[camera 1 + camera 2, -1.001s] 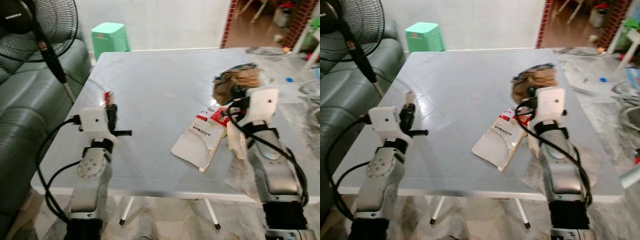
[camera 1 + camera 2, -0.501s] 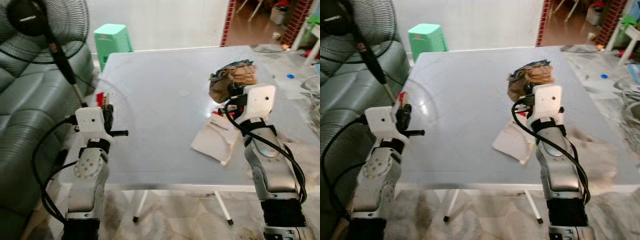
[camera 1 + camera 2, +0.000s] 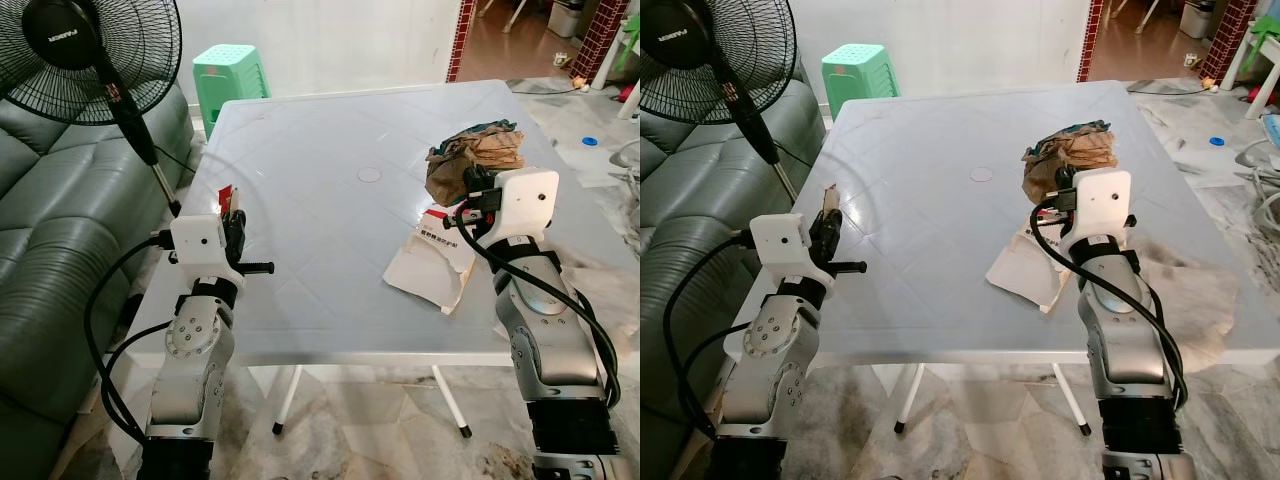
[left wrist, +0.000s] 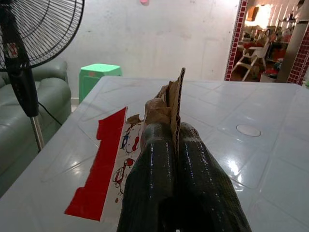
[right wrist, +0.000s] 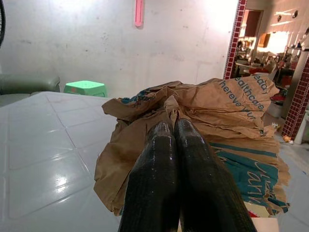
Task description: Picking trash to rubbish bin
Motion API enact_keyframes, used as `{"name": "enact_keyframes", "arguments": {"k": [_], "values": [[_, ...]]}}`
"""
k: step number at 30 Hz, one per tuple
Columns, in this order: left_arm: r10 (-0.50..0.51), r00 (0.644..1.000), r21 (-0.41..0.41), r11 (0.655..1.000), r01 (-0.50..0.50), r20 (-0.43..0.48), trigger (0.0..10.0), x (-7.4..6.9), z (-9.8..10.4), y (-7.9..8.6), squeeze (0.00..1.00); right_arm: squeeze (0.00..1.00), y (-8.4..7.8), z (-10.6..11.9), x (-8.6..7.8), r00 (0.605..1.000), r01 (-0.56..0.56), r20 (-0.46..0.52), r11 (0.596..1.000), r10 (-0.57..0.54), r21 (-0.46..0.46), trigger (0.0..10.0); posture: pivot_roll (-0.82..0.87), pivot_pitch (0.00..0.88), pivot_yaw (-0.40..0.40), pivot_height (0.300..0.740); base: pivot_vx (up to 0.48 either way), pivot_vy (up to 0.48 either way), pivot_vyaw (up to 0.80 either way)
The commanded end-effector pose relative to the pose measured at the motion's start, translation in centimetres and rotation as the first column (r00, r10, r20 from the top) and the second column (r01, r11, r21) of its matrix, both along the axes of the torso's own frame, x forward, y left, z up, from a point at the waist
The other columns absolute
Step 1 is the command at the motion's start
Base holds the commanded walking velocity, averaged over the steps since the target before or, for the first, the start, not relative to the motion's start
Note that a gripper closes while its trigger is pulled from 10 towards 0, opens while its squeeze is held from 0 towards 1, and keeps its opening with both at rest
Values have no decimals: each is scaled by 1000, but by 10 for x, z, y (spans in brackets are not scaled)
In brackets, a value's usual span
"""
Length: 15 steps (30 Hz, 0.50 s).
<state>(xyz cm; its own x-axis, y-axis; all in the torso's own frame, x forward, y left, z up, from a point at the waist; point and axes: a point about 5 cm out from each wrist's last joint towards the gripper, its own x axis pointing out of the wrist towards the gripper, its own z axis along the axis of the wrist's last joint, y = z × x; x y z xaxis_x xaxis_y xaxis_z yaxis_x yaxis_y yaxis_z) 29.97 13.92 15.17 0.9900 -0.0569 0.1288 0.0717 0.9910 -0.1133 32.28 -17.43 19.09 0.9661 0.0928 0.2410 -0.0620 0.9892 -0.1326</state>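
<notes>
My left gripper (image 4: 175, 131) is shut on a torn scrap of card (image 4: 176, 94) with a red and white printed flap (image 4: 112, 155). It holds the scrap (image 3: 224, 197) upright over the table's left edge. My right gripper (image 5: 174, 124) is shut on a fold of a crumpled brown paper bag (image 5: 231, 113) with teal lettering. The bag (image 3: 478, 155) is held up over the right side of the white table (image 3: 320, 140). A torn white paper packet (image 3: 428, 268) with a red corner lies flat on the table just left of my right arm.
A standing fan (image 3: 90, 50) and a dark green sofa (image 3: 50, 240) are to the left of the table. A green plastic stool (image 3: 230, 75) stands behind its far left corner. Beyond the table is a white wall with a doorway at right.
The whole view has shifted and sharpened, so the camera moved. Both grippers kept their hold, and the white packet lies in the same place by my right arm.
</notes>
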Motion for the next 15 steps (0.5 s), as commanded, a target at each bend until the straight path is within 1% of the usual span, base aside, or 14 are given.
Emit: {"name": "enact_keyframes", "arguments": {"k": [1, 7, 15], "values": [[-6, 1000, 3, 1000, 6, 15, 1255, -1, 5, 1, 0, 0, 2, 5, 0, 1000, -2, 13, 1000, 2, -4, 0, -34, 56, 64, 740, -251, 0, 0], [-6, 1000, 7, 1000, 6, 11, 1020, 0, 4, 1, 0, 0, 1, 4, 0, 1000, -2, 11, 1000, 2, -7, 0, -35, 55, 61, 740, -251, 0, 0], [-3, 1000, 8, 1000, 3, 7, 1020, 0, 3, 1, 0, 0, 1, 3, 1, 1000, -1, 8, 1000, 1, -8, 0, -34, 53, 59, 740, -272, 0, 0]]}}
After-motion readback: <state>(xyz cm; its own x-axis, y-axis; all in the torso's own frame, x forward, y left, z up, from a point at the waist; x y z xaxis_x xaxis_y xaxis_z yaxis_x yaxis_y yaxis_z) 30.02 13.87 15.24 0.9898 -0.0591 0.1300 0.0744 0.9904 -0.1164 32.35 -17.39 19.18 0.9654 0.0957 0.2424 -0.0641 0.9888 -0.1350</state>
